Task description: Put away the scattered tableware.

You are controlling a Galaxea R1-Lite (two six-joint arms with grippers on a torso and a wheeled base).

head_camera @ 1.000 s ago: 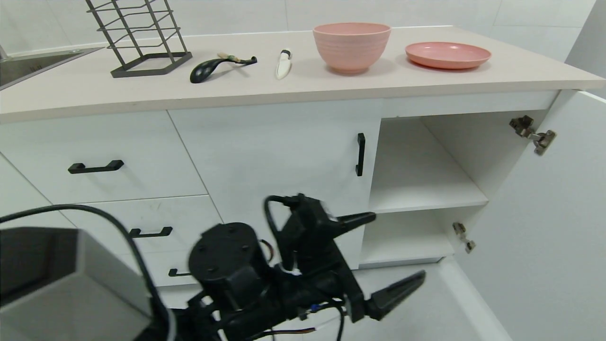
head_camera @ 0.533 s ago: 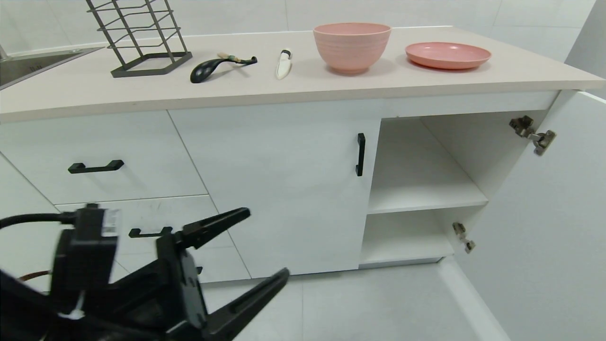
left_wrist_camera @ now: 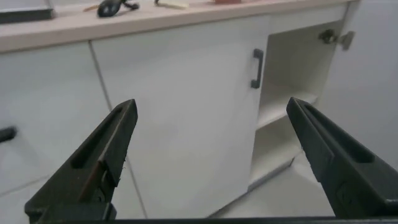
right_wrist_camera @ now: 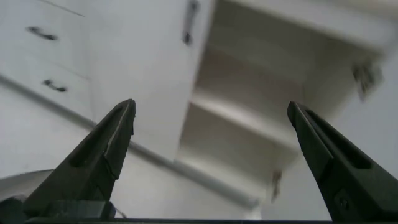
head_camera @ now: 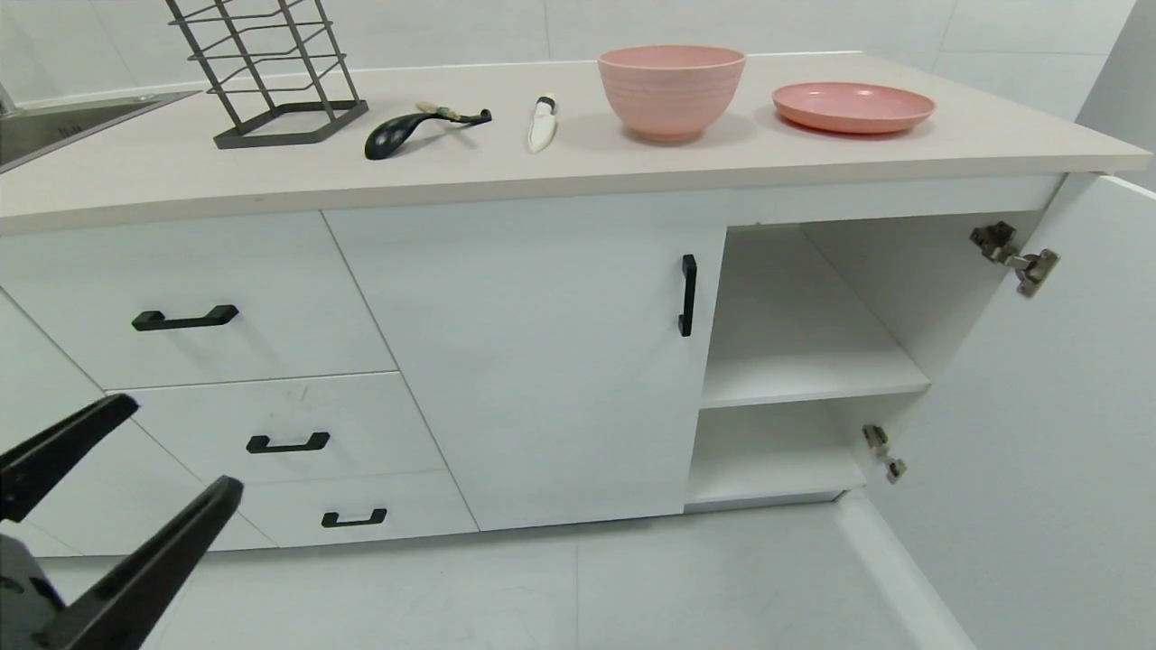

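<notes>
bowl [head_camera: 671, 90] and plate [head_camera: 853, 106] sit on the table [head_camera: 632, 167], cabinet [head_camera: 813, 361] open below them. left gripper [head_camera: 185, 444] and right gripper [right_wrist_camera: 210, 104] jaws spread wide.

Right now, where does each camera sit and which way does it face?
Head view: on the head, looking forward and down at counter, bowl, plate; left end effector open, low on the robot's left.
Left wrist view: on the left wrist, facing the closed door; own end effector open.
Right wrist view: on the right wrist, facing the open cupboard; right end effector open.
Shared: all three show the door handle.
</notes>
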